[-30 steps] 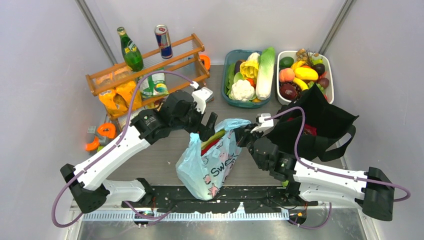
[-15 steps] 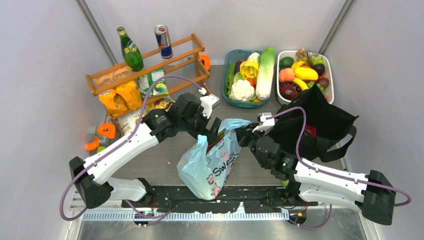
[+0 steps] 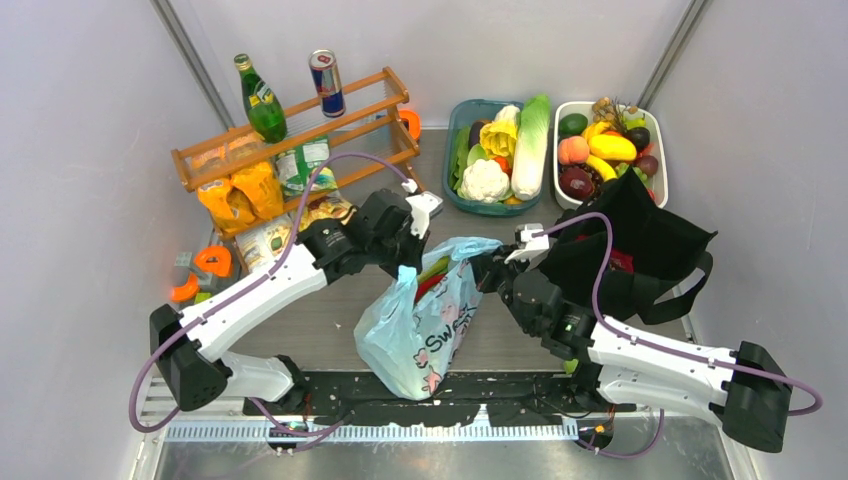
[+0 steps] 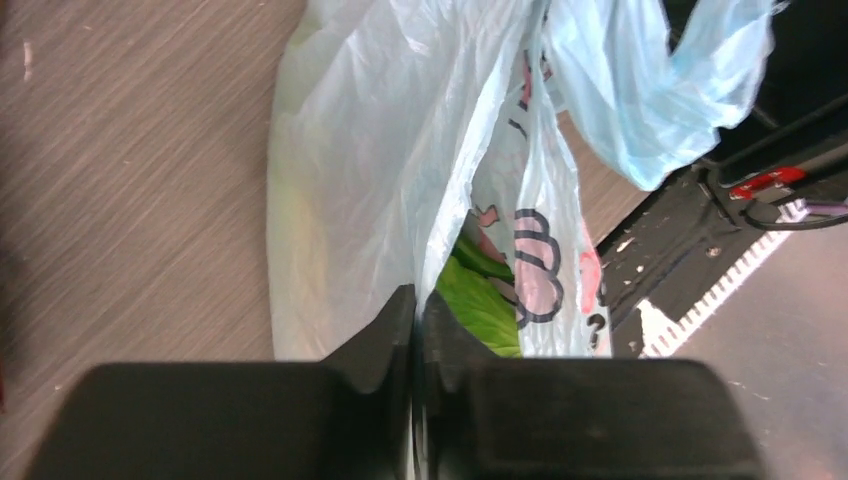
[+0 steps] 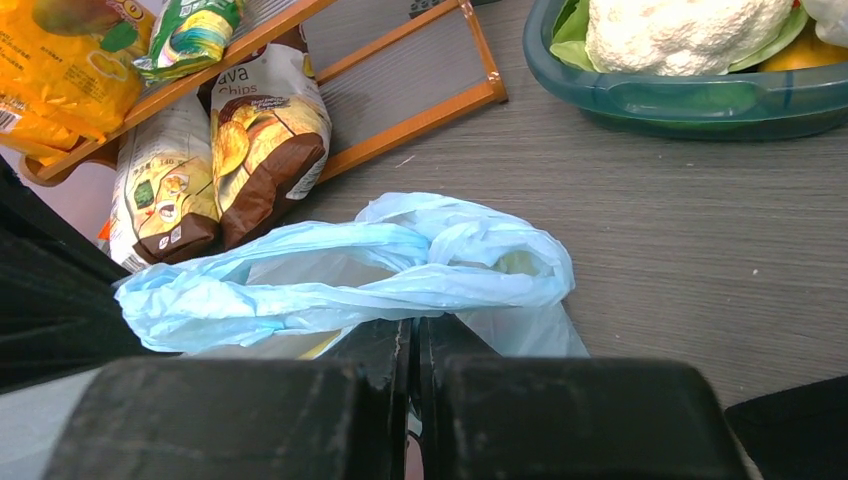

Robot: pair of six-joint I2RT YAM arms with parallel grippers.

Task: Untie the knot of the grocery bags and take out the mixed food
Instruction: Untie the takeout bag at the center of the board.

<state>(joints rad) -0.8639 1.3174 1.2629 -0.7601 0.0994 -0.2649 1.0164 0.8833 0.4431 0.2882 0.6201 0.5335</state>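
The black tote (image 3: 640,245) lies slumped at the right of the grey wood-grain table (image 3: 320,320). It is matt fabric with its straps loose around it, and I cannot tell whether they are knotted.

The light-blue plastic bag (image 3: 420,335) stands at centre between the two arms. It is thin, crinkled, half see-through film printed with pink figures. The change is on its left side. The left gripper (image 4: 417,305), wide apart beside the mouth a second ago, has moved in and pinched together on the bag's left rim, with only a sheet of film between its fingers. The right gripper (image 5: 412,330) has stayed clamped on the twisted blue handle (image 5: 450,285) at the right side.

Both sides of the mouth are now held, and no tight knot shows on this bag. The untying looks done here, and the likely next step is to spread the opening. The food is still inside — a ruffled green leaf (image 4: 478,300) and a glossy red strip (image 3: 428,287) show through the gap.
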